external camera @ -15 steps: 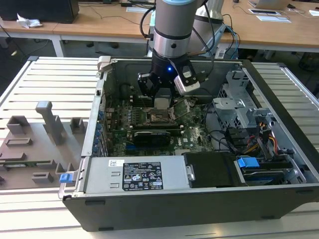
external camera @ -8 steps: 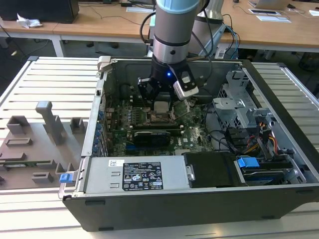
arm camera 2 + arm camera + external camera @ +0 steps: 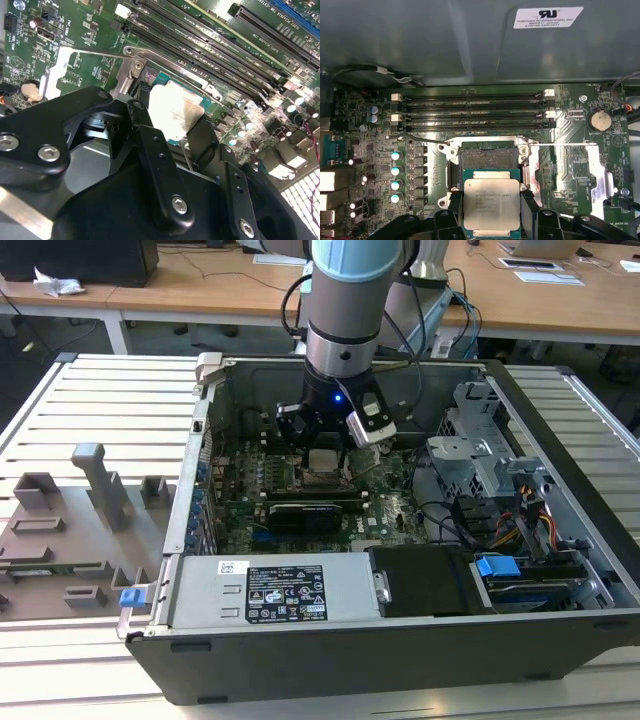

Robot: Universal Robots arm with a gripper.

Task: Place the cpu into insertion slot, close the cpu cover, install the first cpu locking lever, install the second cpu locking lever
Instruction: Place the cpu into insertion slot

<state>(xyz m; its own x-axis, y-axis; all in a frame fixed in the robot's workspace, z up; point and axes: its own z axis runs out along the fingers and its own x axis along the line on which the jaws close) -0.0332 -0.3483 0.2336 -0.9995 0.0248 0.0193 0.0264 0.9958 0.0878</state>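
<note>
My gripper (image 3: pixel 491 200) is shut on the cpu (image 3: pixel 491 202), a flat square chip with a silvery top, with one black finger on each of two opposite sides. The chip hangs over the green board, and its edge overlaps one side of the insertion slot (image 3: pixel 487 160), whose dark middle lies uncovered. I cannot tell whether the chip touches the socket. In the second wrist view the cpu (image 3: pixel 175 112) sits between the fingers (image 3: pixel 139 131). Two thin wire levers (image 3: pixel 420 139) (image 3: pixel 565 145) stick out to either side. I cannot tell the cpu cover apart from the silver frame (image 3: pixel 536 165). The exterior view has the gripper (image 3: pixel 326 455) low inside the case.
Long black memory slots (image 3: pixel 475 105) run just beyond the socket, with capacitors (image 3: pixel 396 170) and a coin battery (image 3: pixel 600 120) on either side. The case wall (image 3: pixel 445 45) rises behind. A power supply (image 3: pixel 290 590), drive cage (image 3: pixel 480 455) and cables (image 3: pixel 510 525) crowd the case. A grey fixture (image 3: pixel 70 530) lies outside.
</note>
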